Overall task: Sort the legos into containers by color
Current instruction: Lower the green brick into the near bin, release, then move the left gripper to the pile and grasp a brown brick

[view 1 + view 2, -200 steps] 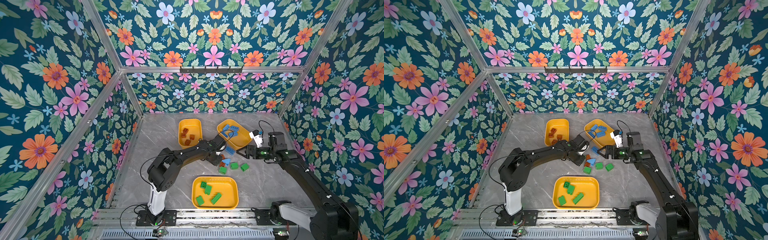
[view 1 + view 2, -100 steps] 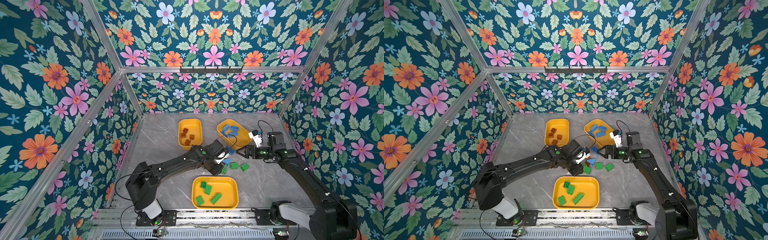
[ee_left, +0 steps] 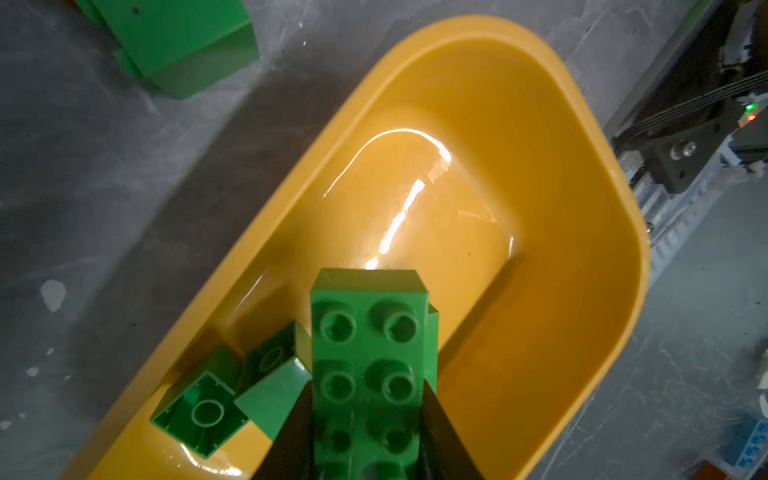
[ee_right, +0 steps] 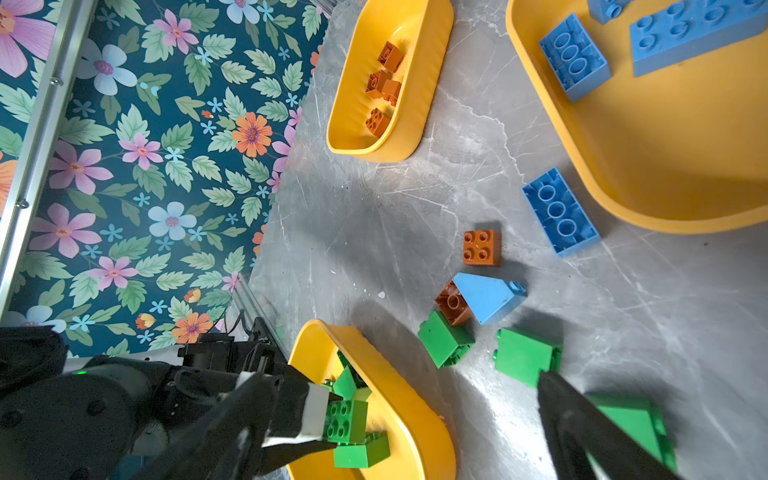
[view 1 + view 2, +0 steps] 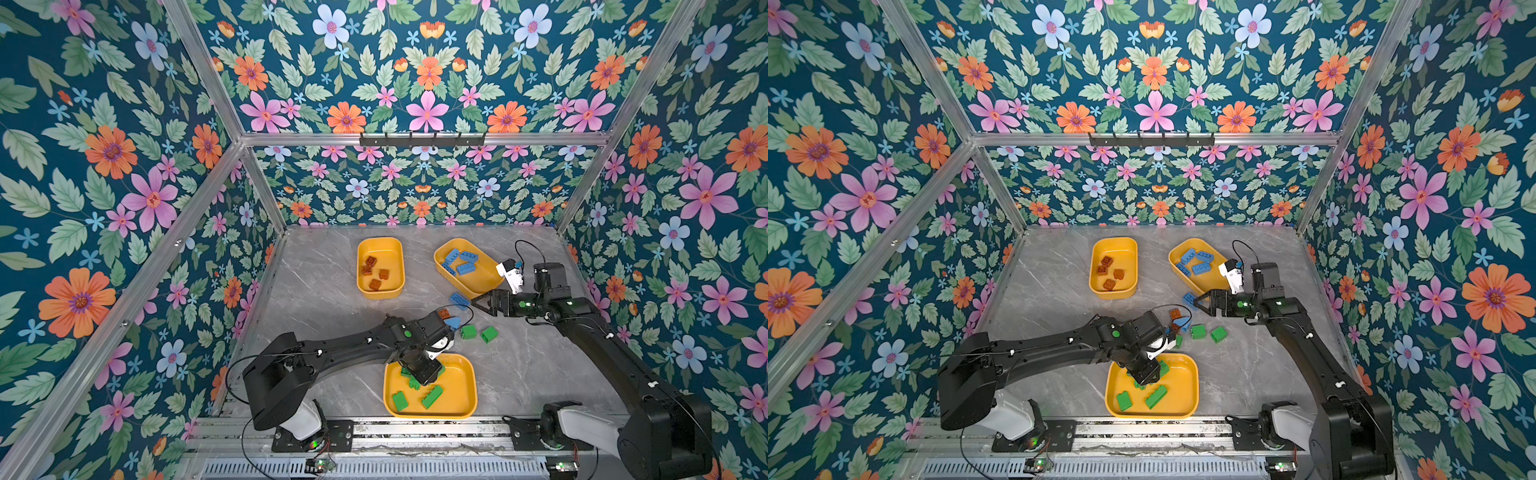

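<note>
You are looking down steeply from high at the front in both top views; they are facing the back wall (image 5: 415, 187) and showing nearly the same whole table (image 5: 324, 299). Your left wrist view is hovering very close over the near tray (image 3: 540, 208), pointing along the green brick (image 3: 370, 353). Your right wrist view is looking from farther off across the table, sharing the near tray (image 4: 395, 390) and green brick (image 4: 345, 419) with it and also taking in the far-left tray (image 4: 428, 83) and far-right tray (image 4: 665, 145).
</note>
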`<action>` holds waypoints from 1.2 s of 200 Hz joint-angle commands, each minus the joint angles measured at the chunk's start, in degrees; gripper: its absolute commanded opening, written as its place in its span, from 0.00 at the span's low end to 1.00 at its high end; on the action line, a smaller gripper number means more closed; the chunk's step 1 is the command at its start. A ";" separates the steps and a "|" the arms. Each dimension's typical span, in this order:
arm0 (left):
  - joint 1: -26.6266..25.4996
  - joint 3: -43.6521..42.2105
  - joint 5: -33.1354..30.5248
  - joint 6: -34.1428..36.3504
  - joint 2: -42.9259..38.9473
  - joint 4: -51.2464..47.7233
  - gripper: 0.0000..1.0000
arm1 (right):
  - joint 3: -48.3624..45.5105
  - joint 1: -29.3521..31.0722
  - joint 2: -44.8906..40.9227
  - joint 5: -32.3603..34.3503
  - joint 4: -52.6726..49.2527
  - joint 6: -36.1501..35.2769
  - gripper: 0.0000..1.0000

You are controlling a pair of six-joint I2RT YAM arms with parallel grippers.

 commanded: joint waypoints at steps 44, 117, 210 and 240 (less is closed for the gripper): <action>0.61 3.62 -2.67 -2.25 0.77 -0.45 0.58 | -0.15 0.04 -0.62 -0.34 0.20 -0.81 0.99; 10.66 13.05 -6.47 -10.08 5.00 1.13 0.62 | 0.28 -0.06 -2.18 1.51 -0.72 -1.12 0.99; 13.21 25.64 -16.97 -33.54 22.66 10.44 0.56 | -0.86 -0.06 -3.96 1.25 -0.44 -0.14 0.99; 12.84 26.47 -20.28 -38.22 25.61 10.36 0.55 | -1.14 -0.06 -3.92 1.40 -0.40 -0.23 0.99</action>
